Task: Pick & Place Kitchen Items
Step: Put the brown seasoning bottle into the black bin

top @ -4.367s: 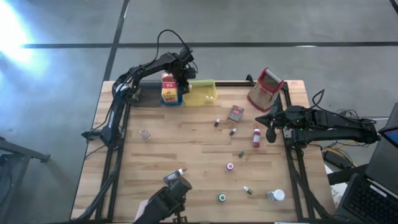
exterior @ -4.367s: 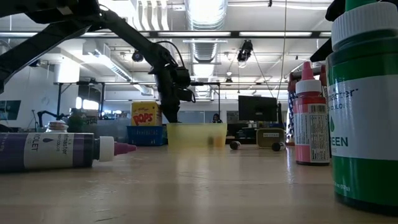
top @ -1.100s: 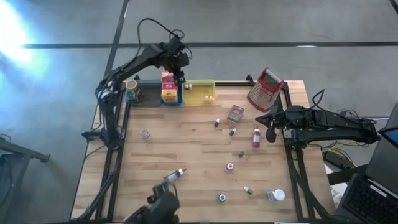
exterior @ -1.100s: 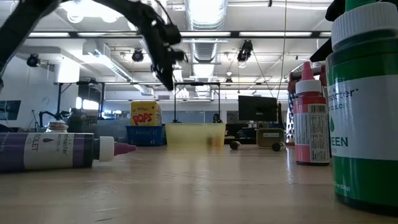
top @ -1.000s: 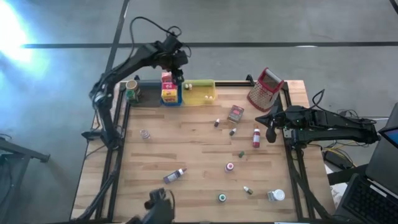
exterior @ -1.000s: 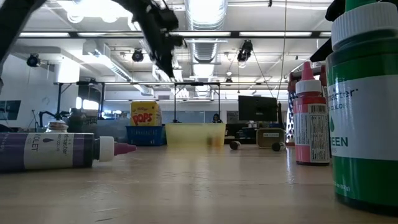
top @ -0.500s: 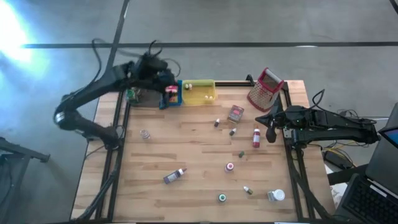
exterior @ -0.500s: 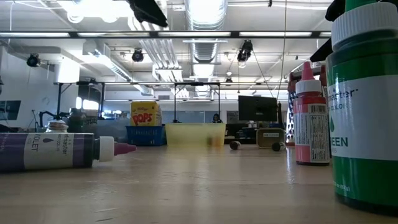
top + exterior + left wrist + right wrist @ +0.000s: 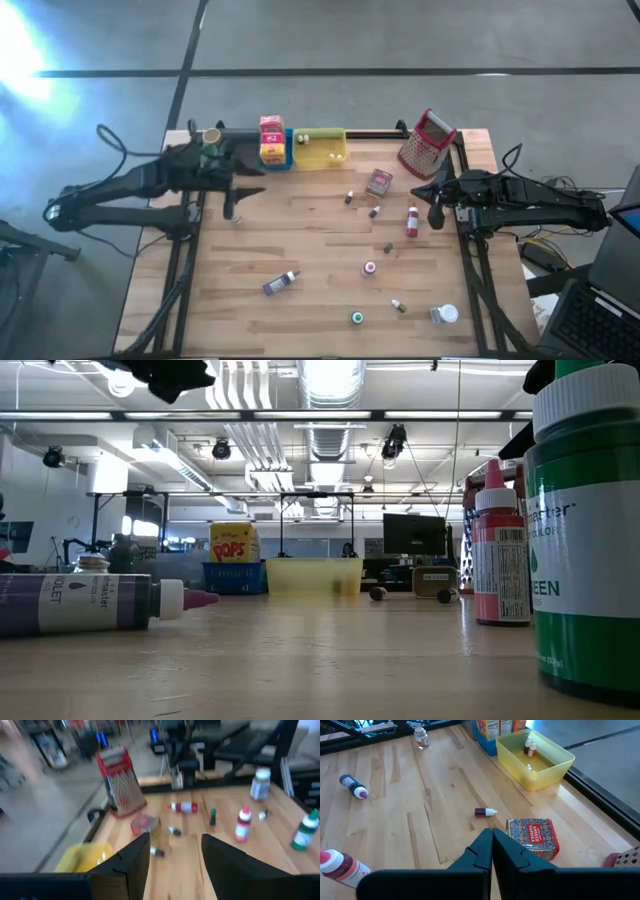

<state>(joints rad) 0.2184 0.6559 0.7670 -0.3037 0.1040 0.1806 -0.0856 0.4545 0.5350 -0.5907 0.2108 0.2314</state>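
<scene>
The kitchen items lie scattered on the wooden table: a paprika tin (image 9: 378, 182), a red bottle (image 9: 411, 222), a purple bottle (image 9: 281, 282), a white jar (image 9: 445, 314) and several tiny bottles and caps. My left gripper (image 9: 255, 178) hangs open and empty over the table's far left part, pointing nearly level toward the right; its fingers (image 9: 131, 862) have nothing between them. My right gripper (image 9: 436, 212) waits shut at the right edge, near the red bottle, its tips (image 9: 492, 840) touching nothing. A yellow tray (image 9: 322, 148) at the far edge holds small bottles.
A metal grater (image 9: 427, 142) with a red handle stands at the far right. A blue tray with cereal boxes (image 9: 272, 140) and a green jar (image 9: 211, 136) sit beside the yellow tray. A small jar (image 9: 232, 214) stands below my left gripper. The table's left half has free room.
My left gripper has swung from above the blue tray at the far edge toward the table's left and near side, rising clearly. It has tipped from pointing steeply down to nearly level, still open and empty. A person's hand at the near edge has left the view.
</scene>
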